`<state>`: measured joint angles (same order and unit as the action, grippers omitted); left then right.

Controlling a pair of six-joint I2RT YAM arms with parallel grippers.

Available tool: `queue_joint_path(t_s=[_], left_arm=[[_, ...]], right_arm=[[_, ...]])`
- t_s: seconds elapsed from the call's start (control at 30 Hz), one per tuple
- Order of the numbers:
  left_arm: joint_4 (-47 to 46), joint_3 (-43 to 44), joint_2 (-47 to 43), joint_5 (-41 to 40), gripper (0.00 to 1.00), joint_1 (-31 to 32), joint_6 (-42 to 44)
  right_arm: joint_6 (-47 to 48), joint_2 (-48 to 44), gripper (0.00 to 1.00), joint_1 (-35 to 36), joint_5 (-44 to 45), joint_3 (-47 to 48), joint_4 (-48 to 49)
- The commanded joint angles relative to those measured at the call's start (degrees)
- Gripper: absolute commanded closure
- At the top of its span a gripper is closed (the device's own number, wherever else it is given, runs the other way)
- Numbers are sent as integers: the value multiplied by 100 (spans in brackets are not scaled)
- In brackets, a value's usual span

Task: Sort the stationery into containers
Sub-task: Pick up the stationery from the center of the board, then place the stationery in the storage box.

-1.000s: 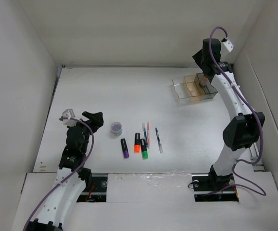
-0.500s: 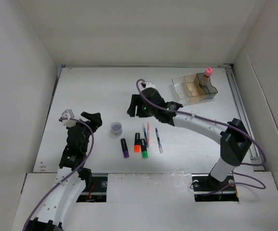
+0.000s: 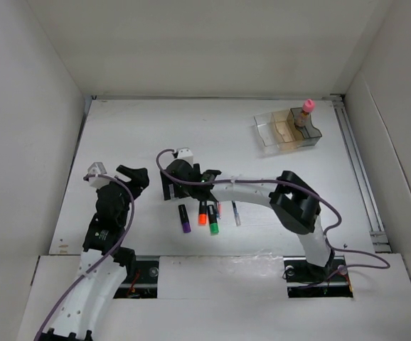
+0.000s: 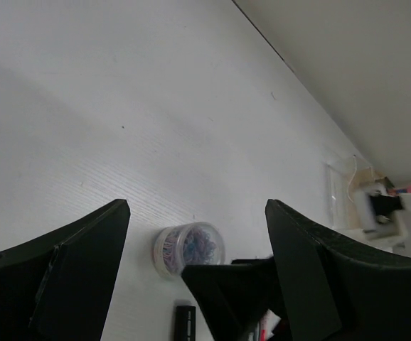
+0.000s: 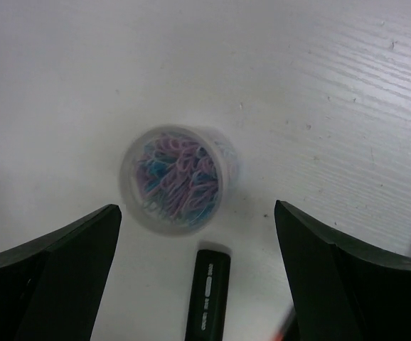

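The tiny round clear jar [image 5: 180,177] of coloured clips stands on the white table, just ahead of my open right gripper [image 5: 197,210], whose fingers stop short of it without touching. In the top view that gripper [image 3: 171,187] covers the jar. The purple highlighter lies just in front of the jar. The purple [image 3: 185,219], orange [image 3: 203,213] and green [image 3: 212,220] highlighters lie side by side, with thin pens [image 3: 235,213] to their right. The pink-capped bottle [image 3: 306,110] stands in the organiser [image 3: 280,131]. My left gripper [image 3: 131,177] is open and empty, left of the jar [image 4: 189,249].
The right arm [image 3: 262,192] stretches low across the table's middle, from its base at the near right. White walls close in the table on the left, back and right. The organiser sits at the far right corner.
My right gripper left the bottle standing in the organiser, swung left across the table to the jar, and opened wide. The left gripper has hardly moved.
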<state>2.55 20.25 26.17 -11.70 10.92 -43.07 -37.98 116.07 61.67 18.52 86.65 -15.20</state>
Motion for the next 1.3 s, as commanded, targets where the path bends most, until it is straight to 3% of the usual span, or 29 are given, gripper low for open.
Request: queue_joint_path(t_s=[0.0,0.17,0.3,0.4,0.43,0.57,0.67,0.77,0.9,0.97,1.03,1.1,1.17,1.27], left_arm=[[395,426,-253,230,26,33,-272],[1010,655,-630,107,26,33,-272],[958,507,-815,292,26,33,-342],[958,445,-816,344,26,33,-343],[958,445,-816,283,26,33,-343],[836,445,-763,283,26,33,-343],[625,330,-701,405,26,33,-343],[511,217,-570,458,26,33,-343],[142,93,-351,826,26,33,-176],[-191,32,-211,1247,29,33,-18],[-385,-39,-95,1441,29,33,-17],[-657,-100,71,1513,29,33,35],[-729,-100,221,1592,29,33,106],[-895,-100,546,1750,28,33,255]], right_arm=[[-78,187,5,12,486,527,-237],[-140,740,4,64,546,1160,-466],[-193,935,7,65,547,1381,-536],[-193,996,19,65,547,1433,-536],[-193,996,32,65,495,1486,-536],[-193,1049,50,12,494,1767,-922],[-131,751,59,-102,617,1767,-976],[-192,216,60,-357,539,1504,-976],[-307,-777,60,-1094,486,1109,-923],[-438,-1451,61,-2197,355,829,-923],[-552,-1849,61,-2534,301,661,-923],[-745,-2305,61,-3571,196,432,-923],[-746,-2475,61,-4508,-14,309,-871],[-887,-2475,63,-5233,-77,308,-932]])
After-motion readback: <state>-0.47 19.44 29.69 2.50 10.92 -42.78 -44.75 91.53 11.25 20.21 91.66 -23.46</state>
